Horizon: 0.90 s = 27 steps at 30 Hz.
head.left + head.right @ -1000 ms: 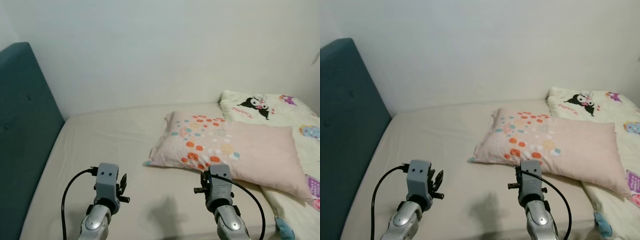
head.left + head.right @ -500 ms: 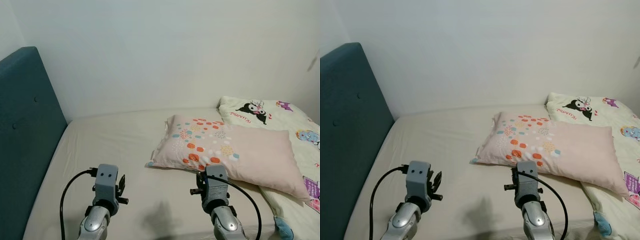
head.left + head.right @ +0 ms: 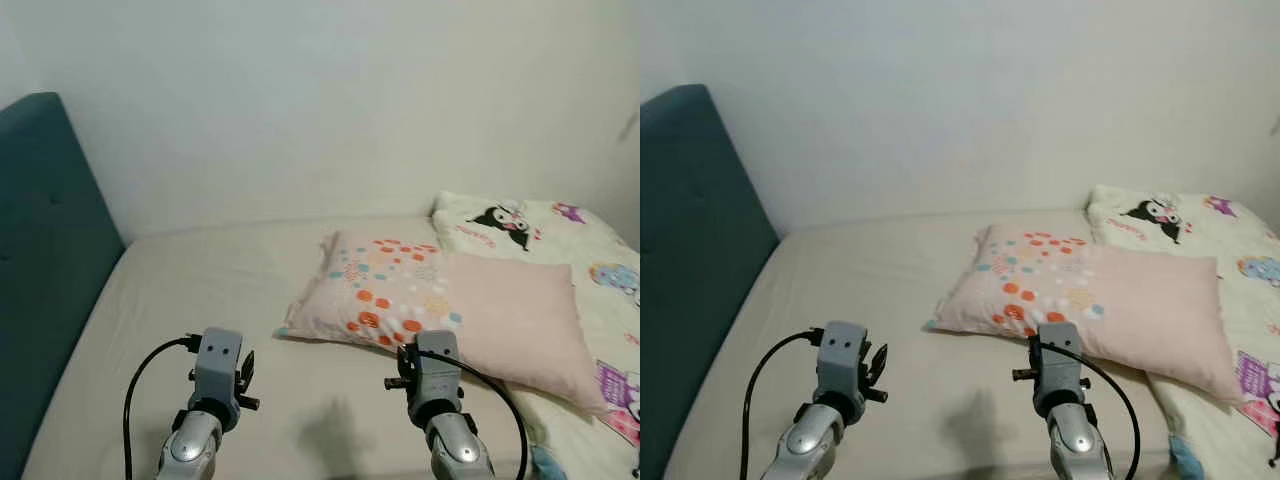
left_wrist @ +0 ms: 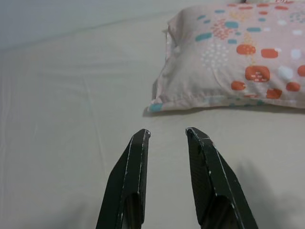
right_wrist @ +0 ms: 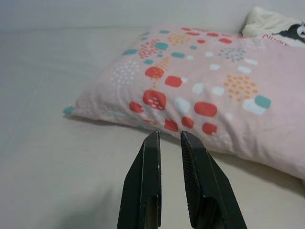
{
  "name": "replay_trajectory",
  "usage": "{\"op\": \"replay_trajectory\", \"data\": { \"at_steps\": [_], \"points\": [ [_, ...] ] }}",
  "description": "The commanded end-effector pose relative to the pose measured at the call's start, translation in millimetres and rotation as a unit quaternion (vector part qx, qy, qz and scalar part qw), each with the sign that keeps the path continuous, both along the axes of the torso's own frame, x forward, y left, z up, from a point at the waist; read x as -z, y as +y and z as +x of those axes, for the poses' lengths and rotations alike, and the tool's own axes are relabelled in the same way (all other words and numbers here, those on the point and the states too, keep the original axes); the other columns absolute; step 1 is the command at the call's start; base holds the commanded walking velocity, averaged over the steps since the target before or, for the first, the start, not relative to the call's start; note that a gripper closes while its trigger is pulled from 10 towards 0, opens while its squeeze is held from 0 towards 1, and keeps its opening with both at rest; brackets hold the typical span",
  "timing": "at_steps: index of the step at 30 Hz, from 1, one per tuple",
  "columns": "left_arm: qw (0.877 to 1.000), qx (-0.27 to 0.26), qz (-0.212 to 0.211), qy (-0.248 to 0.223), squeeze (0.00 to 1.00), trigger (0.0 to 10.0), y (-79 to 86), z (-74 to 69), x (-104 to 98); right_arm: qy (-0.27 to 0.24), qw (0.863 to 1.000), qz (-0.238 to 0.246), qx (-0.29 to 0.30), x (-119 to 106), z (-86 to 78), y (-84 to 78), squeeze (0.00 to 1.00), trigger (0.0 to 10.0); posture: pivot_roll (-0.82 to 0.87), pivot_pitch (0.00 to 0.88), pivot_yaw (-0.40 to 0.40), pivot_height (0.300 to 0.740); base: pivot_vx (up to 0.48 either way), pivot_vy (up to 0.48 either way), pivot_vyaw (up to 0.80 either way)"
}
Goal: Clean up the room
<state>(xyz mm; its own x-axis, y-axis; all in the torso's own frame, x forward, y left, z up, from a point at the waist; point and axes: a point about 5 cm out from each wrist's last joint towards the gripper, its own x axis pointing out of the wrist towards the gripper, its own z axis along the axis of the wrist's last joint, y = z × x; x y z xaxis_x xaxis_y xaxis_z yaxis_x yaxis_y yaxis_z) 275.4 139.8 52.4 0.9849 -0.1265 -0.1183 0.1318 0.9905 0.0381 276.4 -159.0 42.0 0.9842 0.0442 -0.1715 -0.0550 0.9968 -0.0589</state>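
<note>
Now hovering my left gripper (image 4: 167,133), fingers parted, over the bed sheet (image 3: 200,290), my right gripper (image 5: 167,137) nearly closed, empty, pink dotted pillow (image 3: 450,310) lying at one o'clock, cartoon blanket (image 3: 1180,215) showing beyond.

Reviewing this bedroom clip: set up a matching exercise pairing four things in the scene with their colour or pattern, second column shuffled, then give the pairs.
Column one:
1. headboard
2. pillow
3. blanket
4. bed sheet

Column two:
A. plain cream
B. pale pink with orange, teal and white dots at one end
C. dark teal
D. pale yellow with cartoon characters

Pairs: 1-C, 2-B, 3-D, 4-A

The left gripper and right gripper both hang above the sheet, short of the pillow, fingers slightly apart and holding nothing.
</note>
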Motion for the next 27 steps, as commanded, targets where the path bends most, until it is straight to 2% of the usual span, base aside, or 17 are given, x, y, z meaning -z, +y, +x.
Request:
{"op": "replay_trajectory", "data": {
  "at_steps": [1, 22, 27],
  "points": [
    [1.000, -0.006, 0.003, 0.011, 0.00, 10.0, 2.2, -3.1, 4.3, 0.010, 1.000, 0.007, 0.002, 3.7, -2.2, -0.2, 0.00, 10.0, -0.03, 0.044, -0.013, 0.740, 0.000, -0.371, 0.00],
    [1.000, 0.004, 0.014, 0.023, 0.00, 10.0, 0.9, -0.8, 5.0, 0.012, 1.000, 0.007, 0.006, 4.2, -3.2, -1.4, 0.00, 10.0, -0.03, 0.053, -0.009, 0.740, 0.000, -0.376, 0.00],
    [0.999, 0.018, 0.018, 0.042, 0.00, 10.0, -2.2, 0.2, 8.6, 0.012, 1.000, 0.006, 0.007, 4.3, -3.2, -1.9, 0.00, 10.0, -0.03, 0.053, -0.008, 0.740, 0.000, 0.096, 0.00]
  ]
}}
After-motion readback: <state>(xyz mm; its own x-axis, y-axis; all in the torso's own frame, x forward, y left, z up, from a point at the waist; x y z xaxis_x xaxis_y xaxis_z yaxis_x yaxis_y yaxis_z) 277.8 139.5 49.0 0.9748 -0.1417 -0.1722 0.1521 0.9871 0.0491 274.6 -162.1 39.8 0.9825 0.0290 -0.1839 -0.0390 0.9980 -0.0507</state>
